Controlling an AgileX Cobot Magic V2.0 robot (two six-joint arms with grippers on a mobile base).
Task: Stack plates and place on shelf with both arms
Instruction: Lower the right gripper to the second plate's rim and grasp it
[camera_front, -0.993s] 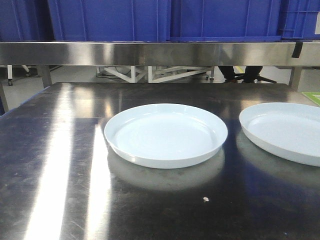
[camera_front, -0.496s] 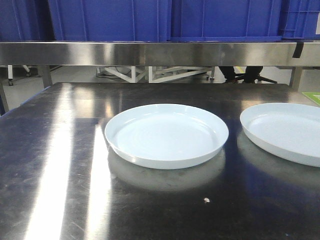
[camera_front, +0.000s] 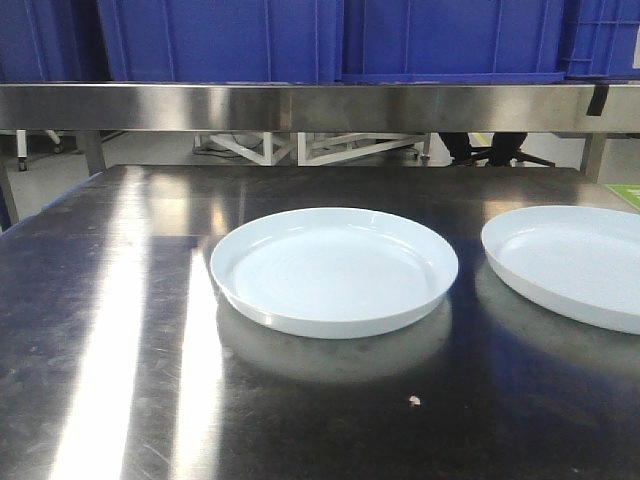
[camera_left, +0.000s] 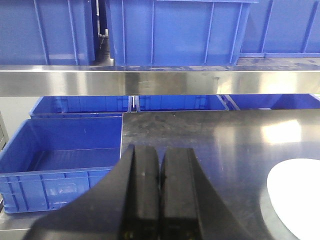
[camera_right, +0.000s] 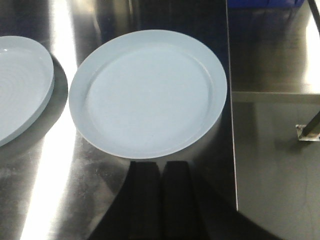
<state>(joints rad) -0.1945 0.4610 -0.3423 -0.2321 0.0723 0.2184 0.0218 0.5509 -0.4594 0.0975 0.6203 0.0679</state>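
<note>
Two pale blue-white plates lie apart on the dark steel tabletop: one plate (camera_front: 333, 270) in the middle and a second plate (camera_front: 572, 262) at the right, cut by the frame edge. The right wrist view shows this second plate (camera_right: 148, 93) just ahead of my right gripper (camera_right: 160, 164), which is shut and empty, with the first plate's edge (camera_right: 20, 85) at the left. My left gripper (camera_left: 159, 152) is shut and empty, above the table left of a plate's edge (camera_left: 297, 195). The shelf rail (camera_front: 320, 106) runs across behind the table.
Large blue crates (camera_front: 330, 40) sit on the shelf. Open blue crates (camera_left: 60, 160) stand left of the table. The table's right edge (camera_right: 231, 100) drops to a lower steel surface. A small crumb (camera_front: 411, 399) lies near the front.
The front view has shifted very slightly, so both plates sit a few pixels further right. My right gripper has turned; nothing else has moved.
</note>
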